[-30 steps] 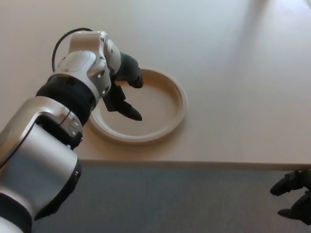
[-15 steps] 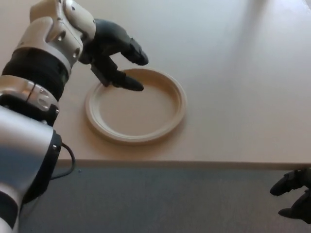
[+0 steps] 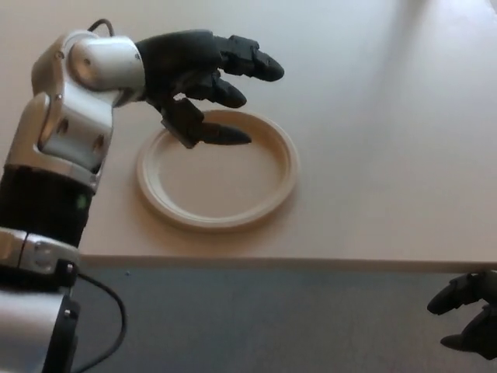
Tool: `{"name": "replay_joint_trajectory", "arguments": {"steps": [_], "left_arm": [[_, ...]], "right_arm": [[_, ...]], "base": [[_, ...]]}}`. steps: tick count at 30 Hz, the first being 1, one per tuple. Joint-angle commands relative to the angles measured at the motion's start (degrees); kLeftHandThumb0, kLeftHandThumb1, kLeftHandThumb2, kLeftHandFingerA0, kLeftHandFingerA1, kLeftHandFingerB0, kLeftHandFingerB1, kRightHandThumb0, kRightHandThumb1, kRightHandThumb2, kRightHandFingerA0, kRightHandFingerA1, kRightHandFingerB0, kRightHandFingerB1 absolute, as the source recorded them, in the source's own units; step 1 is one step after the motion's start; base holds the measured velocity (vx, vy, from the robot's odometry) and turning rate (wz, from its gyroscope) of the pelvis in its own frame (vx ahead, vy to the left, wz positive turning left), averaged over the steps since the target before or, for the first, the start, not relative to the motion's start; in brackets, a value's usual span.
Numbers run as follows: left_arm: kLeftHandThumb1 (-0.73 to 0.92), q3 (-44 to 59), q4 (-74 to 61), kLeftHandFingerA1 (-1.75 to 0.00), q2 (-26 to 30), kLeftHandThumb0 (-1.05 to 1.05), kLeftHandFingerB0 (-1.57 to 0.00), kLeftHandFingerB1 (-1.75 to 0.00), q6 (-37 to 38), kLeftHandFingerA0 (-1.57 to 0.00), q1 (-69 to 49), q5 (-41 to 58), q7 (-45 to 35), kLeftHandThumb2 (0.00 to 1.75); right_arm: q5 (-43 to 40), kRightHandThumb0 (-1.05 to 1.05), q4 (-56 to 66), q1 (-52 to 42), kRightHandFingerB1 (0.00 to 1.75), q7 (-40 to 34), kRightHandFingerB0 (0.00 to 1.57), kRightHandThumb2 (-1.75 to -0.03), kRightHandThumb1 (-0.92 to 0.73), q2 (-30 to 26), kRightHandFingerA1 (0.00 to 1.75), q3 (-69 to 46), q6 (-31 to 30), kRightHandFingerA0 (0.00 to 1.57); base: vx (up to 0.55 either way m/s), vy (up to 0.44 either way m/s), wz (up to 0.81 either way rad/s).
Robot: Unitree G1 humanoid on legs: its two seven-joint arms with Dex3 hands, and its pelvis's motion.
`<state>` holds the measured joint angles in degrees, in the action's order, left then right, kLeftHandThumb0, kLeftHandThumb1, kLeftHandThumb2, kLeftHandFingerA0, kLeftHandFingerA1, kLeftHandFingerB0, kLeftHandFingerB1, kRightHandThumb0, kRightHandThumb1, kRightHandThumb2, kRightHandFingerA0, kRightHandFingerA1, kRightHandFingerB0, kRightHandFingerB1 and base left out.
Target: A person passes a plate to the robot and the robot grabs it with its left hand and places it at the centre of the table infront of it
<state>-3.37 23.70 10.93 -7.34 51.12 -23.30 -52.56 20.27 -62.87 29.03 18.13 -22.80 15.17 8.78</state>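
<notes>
A cream round plate (image 3: pixel 225 194) lies flat on the beige table (image 3: pixel 373 140), near its front edge. My left hand (image 3: pixel 203 78) hovers over the plate's far left rim, open, with its fingers spread and pointing right and nothing held. Its thumb hangs over the plate's inner area. My right hand (image 3: pixel 468 312) shows only partly at the bottom right corner, below the table edge, away from the plate; its fingers look curled.
The table's front edge (image 3: pixel 311 263) runs across the lower picture, with grey-blue floor (image 3: pixel 272 326) below it. A black cable (image 3: pixel 101 311) loops beside my left arm at the lower left.
My left hand has lifted off the plate and swung up and to the right, its fingers now stretched out. The plate has stayed in place. The right hand has barely moved.
</notes>
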Motion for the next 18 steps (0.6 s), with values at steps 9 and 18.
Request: {"name": "replay_joint_trajectory", "arguments": {"steps": [9, 18], "left_arm": [[0.59, 25.72, -51.41, -0.41, -6.61, -0.51, -0.34, -0.33, 16.40, -0.53, -68.60, 26.16, 1.44, 0.58], [0.46, 21.55, -34.41, -0.66, -3.22, -0.45, -0.41, -0.53, 22.56, -0.70, -74.59, 17.21, 5.54, 0.89]], "right_arm": [[-3.47, -0.69, -0.27, -18.24, 0.45, -3.92, 0.33, -0.61, -0.69, 1.41, 0.60, -2.52, 5.79, 0.47], [-2.75, -0.79, -0.29, -22.81, 0.40, -5.01, 0.35, -0.63, -0.77, 1.45, 0.52, -2.17, 7.89, 0.37]], "base": [[0.00, 0.000, 0.00], [0.00, 0.000, 0.00]]}}
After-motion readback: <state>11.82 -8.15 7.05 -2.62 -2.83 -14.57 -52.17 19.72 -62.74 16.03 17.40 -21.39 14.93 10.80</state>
